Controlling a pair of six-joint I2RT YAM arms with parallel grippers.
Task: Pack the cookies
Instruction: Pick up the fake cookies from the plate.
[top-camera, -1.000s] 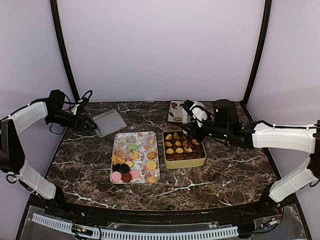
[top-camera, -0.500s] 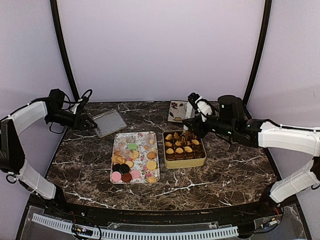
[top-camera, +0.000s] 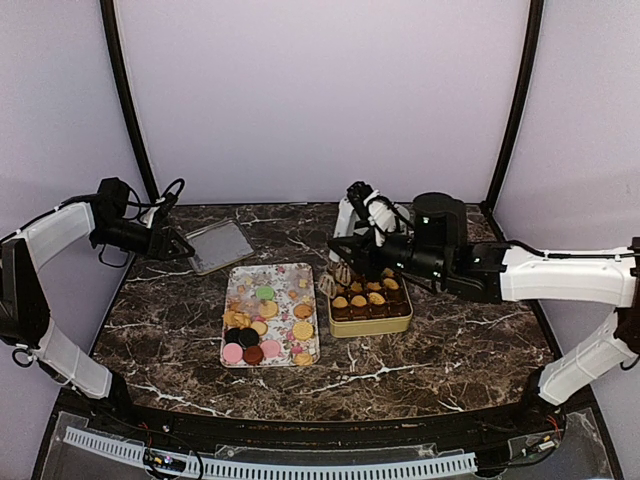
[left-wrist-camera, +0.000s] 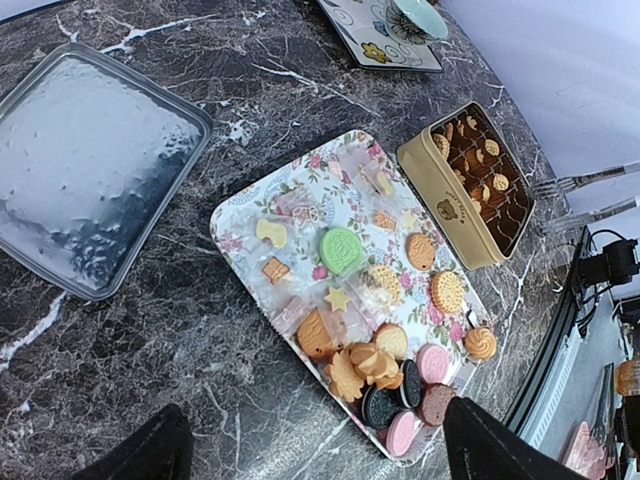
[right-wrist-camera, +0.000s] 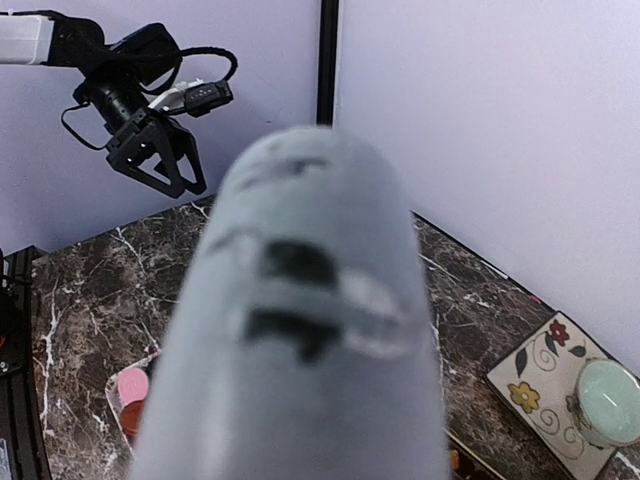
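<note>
The cookies (top-camera: 265, 315) lie on a flowery tray (top-camera: 238, 278) at mid-table: tan shapes, one green disc, pink and dark discs at the near end. The left wrist view shows them too (left-wrist-camera: 385, 360). More tan cookies (top-camera: 358, 298) sit in dark cups in the gold tin (top-camera: 372, 325). My right gripper (top-camera: 345, 262) hovers over the tin's far left corner. A blurred grey rounded shape (right-wrist-camera: 300, 330) fills its wrist view, so its jaws are hidden. My left gripper (top-camera: 178, 247) is open and empty, by the silver lid (top-camera: 220, 245).
The silver lid also shows in the left wrist view (left-wrist-camera: 90, 170), left of the tray. A small flowered plate (right-wrist-camera: 550, 395) with a pale green cup (right-wrist-camera: 605, 395) stands at the back, behind the tin. Purple walls and black posts close in the table.
My right arm has swung left, carrying its gripper from over the middle of the tin's far side to its far left corner. The left arm has not moved.
</note>
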